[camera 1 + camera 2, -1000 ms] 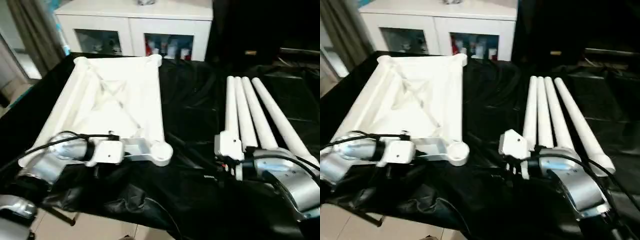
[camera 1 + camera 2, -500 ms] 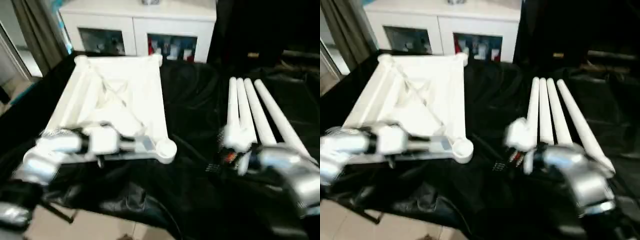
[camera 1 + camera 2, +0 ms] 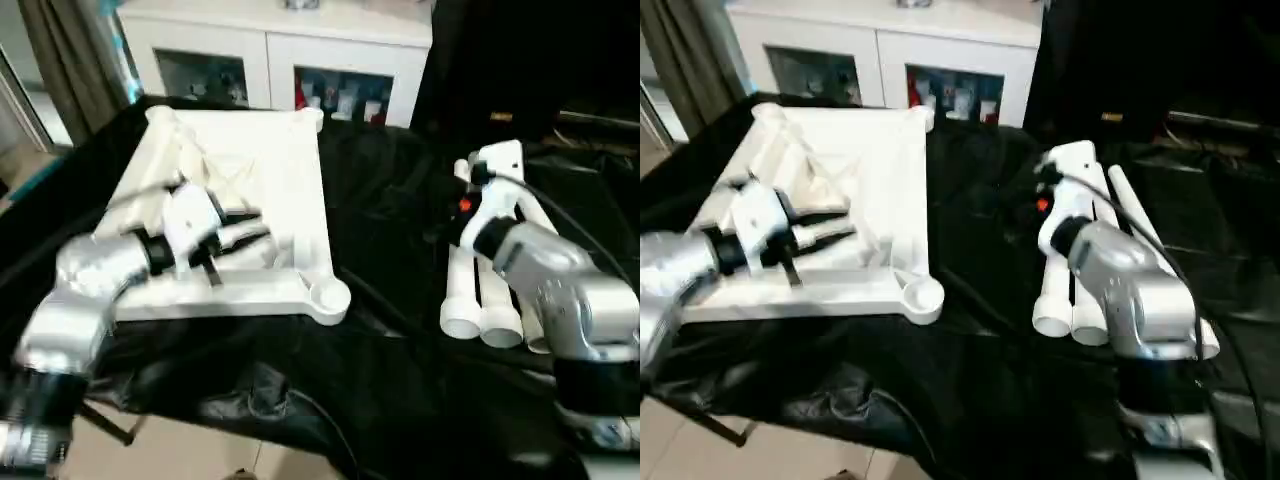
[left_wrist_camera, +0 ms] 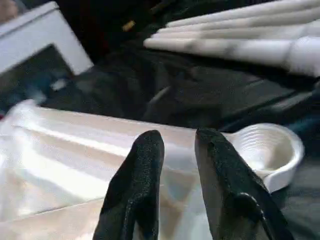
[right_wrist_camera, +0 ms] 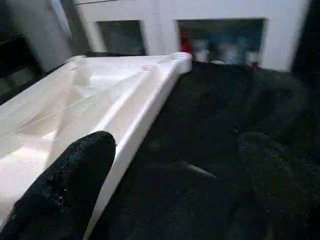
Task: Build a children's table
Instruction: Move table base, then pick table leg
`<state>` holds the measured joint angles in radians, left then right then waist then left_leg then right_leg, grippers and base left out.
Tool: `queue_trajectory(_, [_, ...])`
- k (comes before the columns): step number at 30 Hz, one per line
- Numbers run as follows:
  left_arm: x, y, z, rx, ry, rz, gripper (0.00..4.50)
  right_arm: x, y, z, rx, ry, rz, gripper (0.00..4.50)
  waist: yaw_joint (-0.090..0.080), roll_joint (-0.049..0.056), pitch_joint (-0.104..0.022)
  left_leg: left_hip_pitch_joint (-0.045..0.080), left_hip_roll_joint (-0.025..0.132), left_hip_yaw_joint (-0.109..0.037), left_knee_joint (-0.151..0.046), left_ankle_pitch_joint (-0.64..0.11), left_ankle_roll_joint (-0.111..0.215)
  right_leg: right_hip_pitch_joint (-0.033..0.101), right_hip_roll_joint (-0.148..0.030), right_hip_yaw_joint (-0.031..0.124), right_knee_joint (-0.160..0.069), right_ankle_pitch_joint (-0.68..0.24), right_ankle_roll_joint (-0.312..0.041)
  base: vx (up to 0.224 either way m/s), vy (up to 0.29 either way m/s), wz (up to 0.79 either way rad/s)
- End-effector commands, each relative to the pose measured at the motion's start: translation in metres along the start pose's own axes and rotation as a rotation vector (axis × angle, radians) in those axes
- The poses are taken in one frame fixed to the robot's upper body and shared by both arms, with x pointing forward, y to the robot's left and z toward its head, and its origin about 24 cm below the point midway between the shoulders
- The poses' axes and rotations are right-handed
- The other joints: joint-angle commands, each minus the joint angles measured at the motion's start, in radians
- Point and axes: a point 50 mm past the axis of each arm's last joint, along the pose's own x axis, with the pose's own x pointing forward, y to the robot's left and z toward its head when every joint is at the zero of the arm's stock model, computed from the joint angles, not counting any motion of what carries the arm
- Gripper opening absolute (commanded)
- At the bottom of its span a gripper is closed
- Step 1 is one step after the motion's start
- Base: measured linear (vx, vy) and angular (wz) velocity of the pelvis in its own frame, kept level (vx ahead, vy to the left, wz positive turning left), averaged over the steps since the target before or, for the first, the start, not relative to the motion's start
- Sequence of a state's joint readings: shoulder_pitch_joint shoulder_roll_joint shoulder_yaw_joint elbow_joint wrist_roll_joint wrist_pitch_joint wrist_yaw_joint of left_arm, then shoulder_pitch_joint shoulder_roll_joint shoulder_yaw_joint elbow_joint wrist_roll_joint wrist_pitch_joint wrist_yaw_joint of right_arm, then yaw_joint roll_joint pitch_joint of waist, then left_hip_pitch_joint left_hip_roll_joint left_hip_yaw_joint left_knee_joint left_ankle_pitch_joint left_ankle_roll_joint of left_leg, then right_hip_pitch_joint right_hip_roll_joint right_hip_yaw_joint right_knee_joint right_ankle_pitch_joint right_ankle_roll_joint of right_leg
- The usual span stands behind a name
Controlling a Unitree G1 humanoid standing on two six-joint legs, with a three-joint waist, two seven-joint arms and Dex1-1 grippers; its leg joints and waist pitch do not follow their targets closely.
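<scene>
The children's table lies in parts on the black cloth. Its white tabletop (image 3: 270, 160) rests upside down on the left, ribs up, with a round corner socket (image 3: 328, 297) at the near right corner. The white tube legs (image 3: 482, 300) lie side by side on the right. My left gripper (image 3: 262, 224) hovers over the tabletop's near part, fingers (image 4: 142, 185) slightly apart and holding nothing. My right arm (image 3: 530, 265) is raised above the legs. My right gripper (image 5: 177, 142) faces the tabletop's long edge, wide open and empty.
A white cabinet (image 3: 280, 40) with glass doors stands behind the black-draped work table (image 3: 380, 200). A curtain (image 3: 70, 60) hangs at the far left. The draped cloth drops to bare floor (image 3: 180, 450) at the near edge. A black cable (image 3: 570, 230) runs along my right arm.
My left gripper has let go of the tabletop's near rim, lifted and opened a little over the ribs. My right arm has risen from the legs' near ends and turned toward the tabletop.
</scene>
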<state>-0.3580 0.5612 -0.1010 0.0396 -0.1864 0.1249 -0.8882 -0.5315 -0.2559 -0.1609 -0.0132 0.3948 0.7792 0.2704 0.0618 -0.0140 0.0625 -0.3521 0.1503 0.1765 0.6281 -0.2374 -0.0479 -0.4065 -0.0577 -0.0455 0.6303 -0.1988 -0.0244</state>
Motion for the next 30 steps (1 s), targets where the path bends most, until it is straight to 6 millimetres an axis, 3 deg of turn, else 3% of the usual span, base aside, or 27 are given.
queue_trajectory(1, [0.006,-0.005,0.012,-0.021,-0.054,-0.015,1.31,0.001,-0.012,0.003,0.037,0.023,-0.113,4.45,0.000,0.009,-0.070,0.003,0.067,-0.020,-0.081,0.042,0.015,0.055,-0.085,0.059,-0.048,0.023,-0.249,0.000,0.000,0.00])
queue_trajectory(3, [0.009,-0.008,0.017,-0.043,-0.071,-0.019,1.31,0.003,-0.017,0.000,0.037,0.077,-0.181,4.45,-0.002,0.002,-0.065,0.002,0.065,-0.020,-0.084,0.011,-0.003,0.059,-0.084,0.059,-0.054,-0.021,-0.250,0.000,0.000,0.00])
queue_trajectory(7, [0.013,-0.013,0.021,-0.066,-0.092,-0.054,1.31,0.003,-0.019,-0.007,0.057,0.196,-0.236,4.45,-0.004,0.000,-0.062,0.004,0.062,-0.020,-0.086,-0.015,-0.014,0.061,-0.081,0.061,-0.062,-0.085,-0.220,0.000,0.000,0.00])
queue_trajectory(8, [0.017,-0.021,0.027,-0.099,-0.112,-0.128,1.31,0.002,-0.022,-0.014,0.089,0.293,-0.268,4.45,-0.002,-0.001,-0.062,0.006,0.062,-0.021,-0.087,-0.014,-0.018,0.060,-0.080,0.060,-0.061,-0.097,-0.215,0.000,0.000,0.00])
queue_trajectory(19, [0.018,-0.042,0.032,-0.155,-0.058,-0.346,1.31,-0.006,-0.035,-0.032,0.116,0.467,-0.366,4.45,-0.001,0.001,-0.065,0.003,0.062,-0.020,-0.087,-0.004,-0.033,0.062,-0.079,0.060,-0.057,-0.065,-0.209,0.000,0.000,0.00])
queue_trajectory(30, [0.015,-0.047,0.032,-0.155,-0.018,-0.376,1.31,-0.007,-0.037,-0.036,0.148,0.540,-0.380,4.45,0.000,-0.001,-0.066,0.002,0.061,-0.019,-0.085,0.007,-0.036,0.064,-0.079,0.060,-0.057,-0.061,-0.205,0.000,0.000,0.00])
